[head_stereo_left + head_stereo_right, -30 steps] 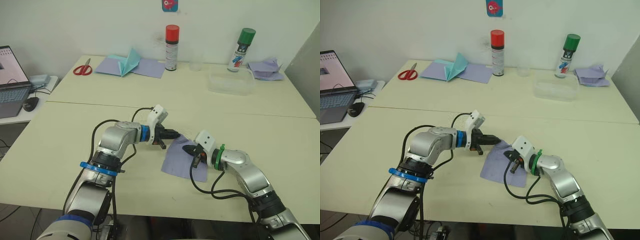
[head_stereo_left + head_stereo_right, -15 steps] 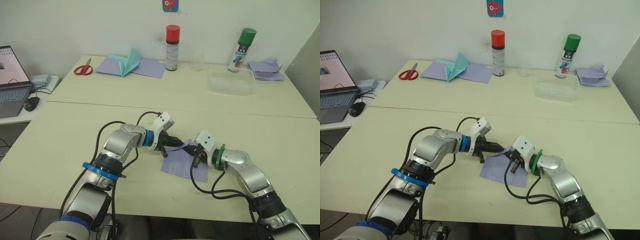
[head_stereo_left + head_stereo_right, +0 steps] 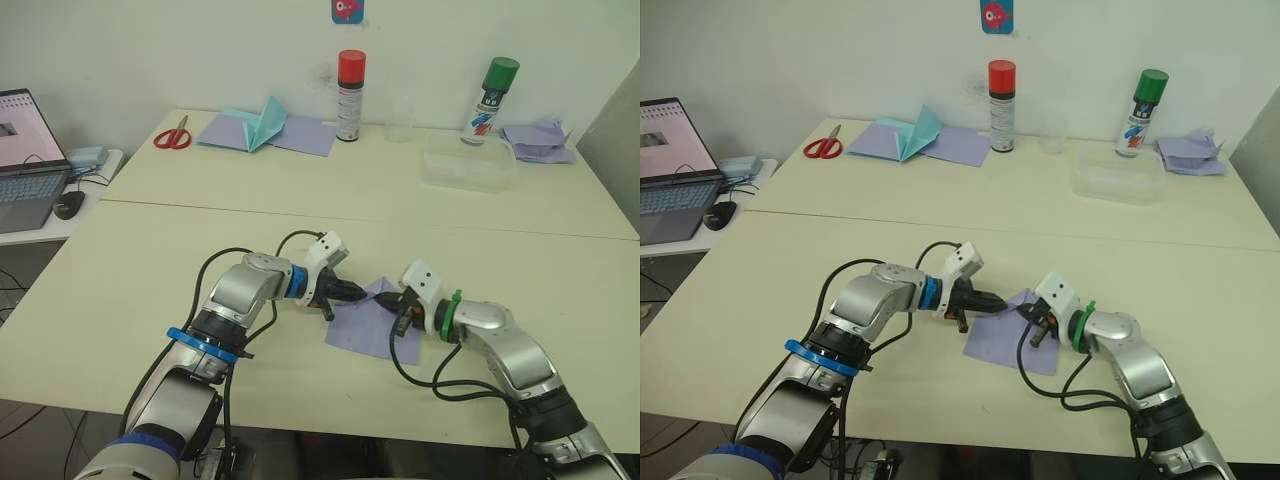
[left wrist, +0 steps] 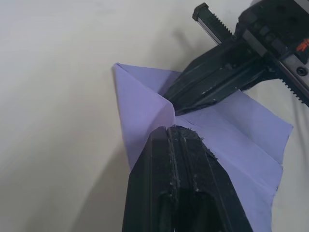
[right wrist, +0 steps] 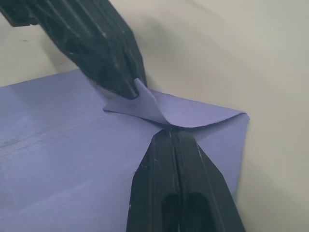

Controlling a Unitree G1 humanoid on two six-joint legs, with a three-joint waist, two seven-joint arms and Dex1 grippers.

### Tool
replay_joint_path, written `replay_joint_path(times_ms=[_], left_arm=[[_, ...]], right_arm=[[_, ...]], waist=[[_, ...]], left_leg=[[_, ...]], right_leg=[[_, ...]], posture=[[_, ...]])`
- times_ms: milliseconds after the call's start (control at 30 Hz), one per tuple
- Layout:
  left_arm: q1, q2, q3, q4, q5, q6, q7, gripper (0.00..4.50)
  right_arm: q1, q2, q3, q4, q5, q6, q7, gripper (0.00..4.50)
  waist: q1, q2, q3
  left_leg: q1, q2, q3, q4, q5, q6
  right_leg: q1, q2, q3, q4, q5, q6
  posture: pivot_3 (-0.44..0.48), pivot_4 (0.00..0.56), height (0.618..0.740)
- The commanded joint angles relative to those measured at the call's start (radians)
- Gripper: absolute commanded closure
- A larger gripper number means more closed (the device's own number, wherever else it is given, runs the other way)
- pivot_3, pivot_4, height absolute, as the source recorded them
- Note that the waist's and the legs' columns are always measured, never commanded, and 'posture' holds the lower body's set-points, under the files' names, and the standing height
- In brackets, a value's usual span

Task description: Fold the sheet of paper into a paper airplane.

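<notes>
- While the sheet (image 3: pixel 368 322) lies flat on the near table (image 3: pixel 140 290) in the eye views, the left claw (image 3: pixel 352 291) and right claw (image 3: pixel 397 306) meet over its far corner, which curls up between them.
- Left wrist view: its own fingers (image 4: pixel 186 159) are pressed together, clamping the sheet's raised flap; the right claw's tip bears on the fold just beyond.
- Right wrist view: its fingers (image 5: pixel 171 154) are closed, their tip pressing the crease, with the left claw pinching the lifted corner just ahead.
</notes>
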Motion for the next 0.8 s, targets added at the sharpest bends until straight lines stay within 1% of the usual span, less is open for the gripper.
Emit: replay_joint_path(times_ms=[33,300,500,600,800], left_arm=[[0.001,-0.005,-0.017,0.001,0.022,-0.029,0.002,4.47],[0.006,-0.023,-0.023,0.043,0.052,-0.053,0.017,4.47],[0.001,-0.023,-0.024,0.058,0.061,-0.059,0.017,4.47],[0.001,-0.023,-0.025,0.060,0.062,-0.061,0.017,4.47],[0.001,-0.024,-0.027,0.067,0.067,-0.070,0.018,4.47]], right_arm=[[0.014,-0.021,-0.022,0.005,-0.006,0.024,-0.017,4.50],[0.007,-0.017,-0.041,0.010,0.002,0.035,-0.041,4.50],[-0.019,0.003,-0.094,-0.007,0.045,0.010,-0.043,4.50],[-0.043,0.025,-0.109,0.012,0.052,-0.002,-0.056,4.50],[-0.105,0.083,-0.100,0.130,0.045,-0.031,-0.074,4.50]], waist=[[0.000,0.000,0.000],[0.000,0.000,0.000],[-0.001,0.000,0.000],[-0.001,0.000,0.001],[-0.002,0.001,0.001]], left_leg=[[0.000,0.000,0.000,0.000,0.000,0.000],[0.000,0.000,0.000,0.000,0.000,0.000],[0.000,0.000,0.000,0.000,0.000,0.000],[0.000,0.000,0.000,0.000,0.000,0.000],[0.000,0.000,0.000,0.000,0.000,0.000]], right_leg=[[0.000,0.000,0.000,0.000,0.000,0.000],[0.000,0.000,0.000,0.000,0.000,0.000],[0.000,0.000,0.000,0.000,0.000,0.000],[0.000,0.000,0.000,0.000,0.000,0.000],[0.000,0.001,0.000,0.000,0.000,0.000]], posture=[[0.000,0.150,0.740],[0.000,0.150,0.740],[0.000,0.150,0.740],[0.000,0.150,0.740],[0.000,0.150,0.740]])
